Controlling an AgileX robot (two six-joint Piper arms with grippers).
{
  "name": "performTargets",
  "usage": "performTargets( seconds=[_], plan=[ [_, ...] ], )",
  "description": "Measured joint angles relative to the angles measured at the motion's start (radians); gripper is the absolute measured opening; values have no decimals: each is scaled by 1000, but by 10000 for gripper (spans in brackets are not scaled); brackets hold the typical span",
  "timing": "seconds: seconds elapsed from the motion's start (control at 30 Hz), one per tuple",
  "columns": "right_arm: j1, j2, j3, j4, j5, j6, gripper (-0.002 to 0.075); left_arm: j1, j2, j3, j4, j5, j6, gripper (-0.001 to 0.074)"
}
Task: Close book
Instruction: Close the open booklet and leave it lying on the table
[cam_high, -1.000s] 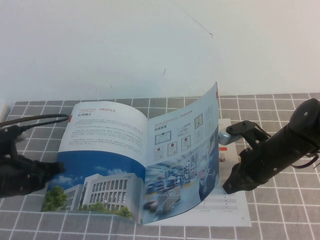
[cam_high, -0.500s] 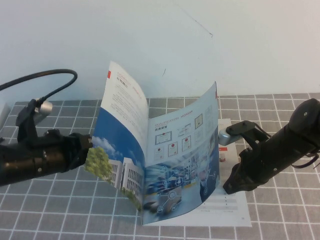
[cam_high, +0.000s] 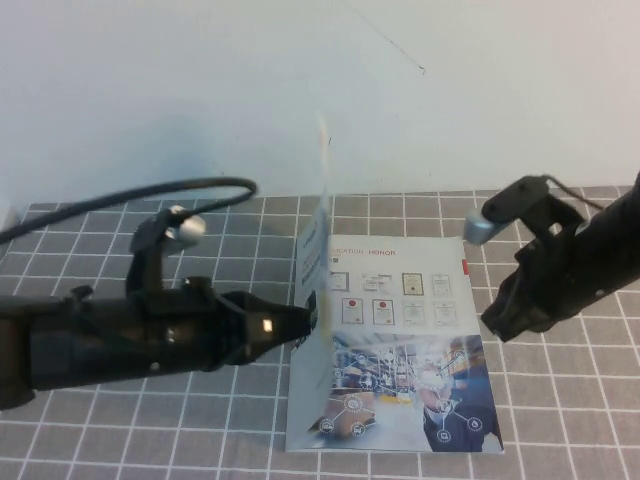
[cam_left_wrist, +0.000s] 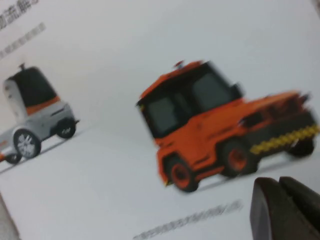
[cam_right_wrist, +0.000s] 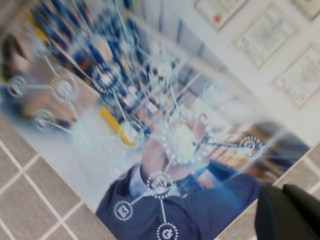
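Observation:
The book (cam_high: 400, 345) lies on the grey tiled cloth, its right-hand page flat with certificates and a blue picture facing up. Its left-hand page (cam_high: 318, 235) stands almost upright, seen edge-on above the spine. My left gripper (cam_high: 303, 322) reaches in from the left and presses against that raised page, fingers shut. In the left wrist view the page (cam_left_wrist: 150, 100) with an orange vehicle fills the frame, just beyond the left gripper (cam_left_wrist: 286, 210). My right gripper (cam_high: 492, 322) hovers shut at the book's right edge, off the page. The right wrist view looks down on the blue picture (cam_right_wrist: 150, 140) past the right gripper (cam_right_wrist: 290, 215).
The grey tiled cloth (cam_high: 560, 420) covers the table up to the white wall (cam_high: 200, 90) behind. The left arm's cable (cam_high: 120, 200) loops over the back left of the cloth.
My left arm swept right, lifting the left page from flat to nearly upright. The curled right page dropped flat, and my right gripper drew back to the right of it.

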Motion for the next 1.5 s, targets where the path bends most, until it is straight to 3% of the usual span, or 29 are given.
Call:
performTargets(
  seconds=[0.17, 0.4, 0.7, 0.83, 1.07, 1.33, 1.5],
  plan=[
    [0, -107, -41, -9, 9, 28, -3, -92, 0, 0, 0, -94, 2, -4],
    [2, -149, -137, 67, 45, 45, -3, -102, -21, 0, 0, -125, -5, -4],
    [64, 131, -117, 73, 22, 30, -3, -102, -258, 0, 34, -370, -41, -4],
    [89, 252, -116, 71, -33, 30, -3, -102, -385, 0, 287, -438, -205, -4],
    [100, 235, -122, -58, -47, 54, -3, -102, -522, 0, 875, -378, -622, -4],
    [100, -143, -135, -378, -1, 226, -3, -102, -710, 0, 1613, -225, -1161, -4],
    [100, -416, -129, -464, 33, 303, -3, -102, -862, 31, 1917, -180, -1393, -4]
  ],
)
